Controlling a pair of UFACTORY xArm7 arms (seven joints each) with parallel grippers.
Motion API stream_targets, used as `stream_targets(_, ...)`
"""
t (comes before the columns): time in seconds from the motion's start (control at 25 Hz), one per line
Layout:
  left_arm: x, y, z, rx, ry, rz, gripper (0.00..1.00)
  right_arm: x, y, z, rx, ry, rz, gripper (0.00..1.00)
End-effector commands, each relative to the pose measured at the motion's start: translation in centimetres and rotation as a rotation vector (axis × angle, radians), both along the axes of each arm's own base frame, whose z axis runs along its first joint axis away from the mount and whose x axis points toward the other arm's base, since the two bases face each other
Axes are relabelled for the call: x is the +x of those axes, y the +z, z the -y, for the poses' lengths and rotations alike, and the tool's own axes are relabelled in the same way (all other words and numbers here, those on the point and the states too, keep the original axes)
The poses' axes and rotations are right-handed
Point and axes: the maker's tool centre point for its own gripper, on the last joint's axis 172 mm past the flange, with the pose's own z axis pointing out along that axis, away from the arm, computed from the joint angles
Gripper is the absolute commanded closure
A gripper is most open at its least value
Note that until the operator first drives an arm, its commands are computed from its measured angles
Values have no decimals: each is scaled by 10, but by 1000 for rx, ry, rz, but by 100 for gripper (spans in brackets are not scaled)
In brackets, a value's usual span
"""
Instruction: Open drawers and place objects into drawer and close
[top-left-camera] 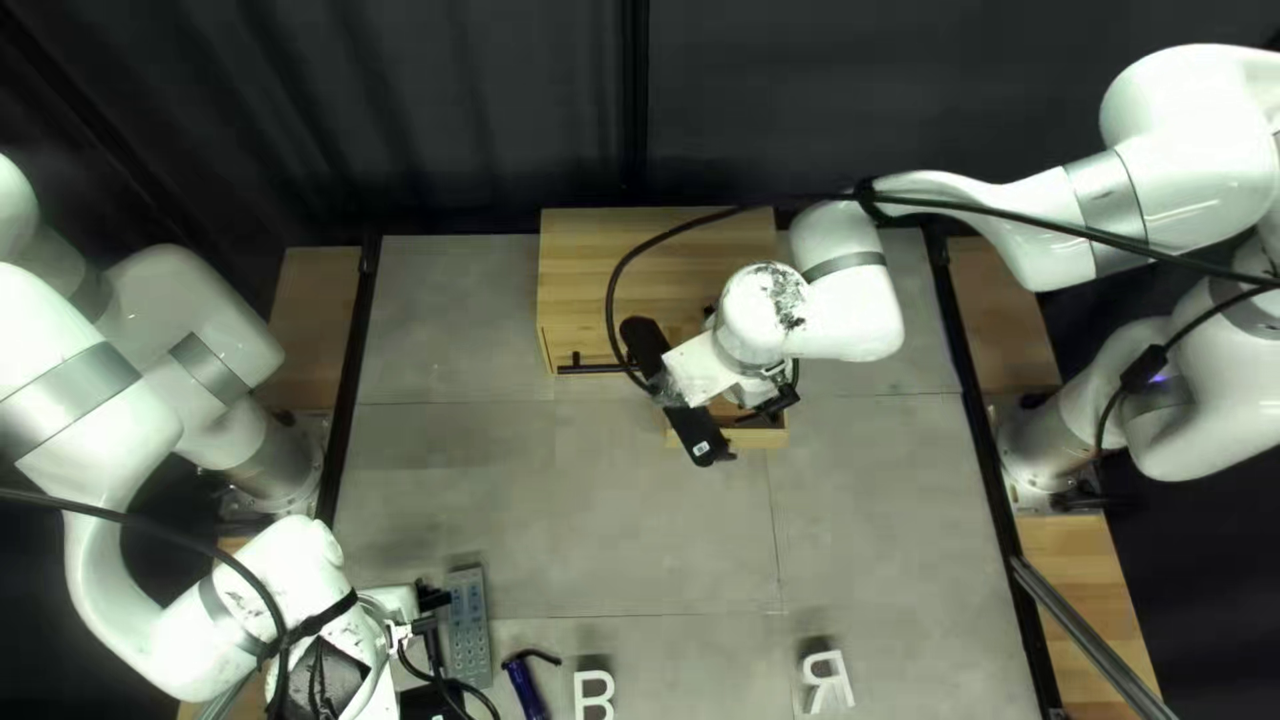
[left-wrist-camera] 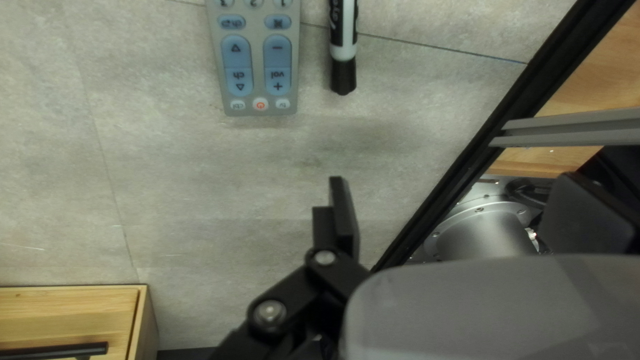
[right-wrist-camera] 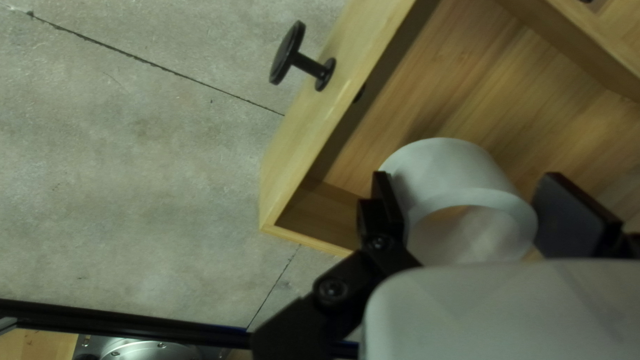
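Observation:
In the top left view, my right gripper (top-left-camera: pixel 676 390) is over the pulled-out drawer (top-left-camera: pixel 760 436) of the wooden cabinet (top-left-camera: pixel 574 294). The right wrist view has my right gripper (right-wrist-camera: pixel 470 213) shut on a hollow white cylinder (right-wrist-camera: pixel 443 163), a finger at either side, inside the drawer (right-wrist-camera: pixel 313 127), whose front bears a black knob (right-wrist-camera: pixel 287 53). My left gripper (top-left-camera: pixel 427 647) is low at the near left, beside a grey remote (top-left-camera: pixel 470 627). Seen from its wrist, my left gripper (left-wrist-camera: pixel 463 217) stands wide open, with the remote (left-wrist-camera: pixel 257 67) and a marker (left-wrist-camera: pixel 343 47) ahead of it.
A closed drawer with a black bar handle (top-left-camera: pixel 574 364) forms the cabinet's left part. Along the near edge lie a blue item with a black hook (top-left-camera: pixel 526 687), a white letter B (top-left-camera: pixel 594 695) and a white letter R (top-left-camera: pixel 827 680). Black rails (top-left-camera: pixel 350 387) border the table.

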Motion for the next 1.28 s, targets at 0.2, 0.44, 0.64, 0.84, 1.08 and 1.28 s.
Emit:
stream_targets(0.2,0,0,0,0,0,0,0,18,-3,12,-4,12,-1,94)
stream_targets(0.44,0,0,0,0,0,0,0,22,-6,13,-3,19,-2,91)
stream_targets(0.64,0,0,0,0,0,0,0,25,-9,14,-2,25,2,90)
stream_targets(0.84,0,0,0,0,0,0,0,28,-10,15,-5,30,5,88)
stream_targets(1.08,0,0,0,0,0,0,0,33,-13,16,-7,37,6,86)
stream_targets(1.28,0,0,0,0,0,0,0,37,-12,18,-9,43,3,61)
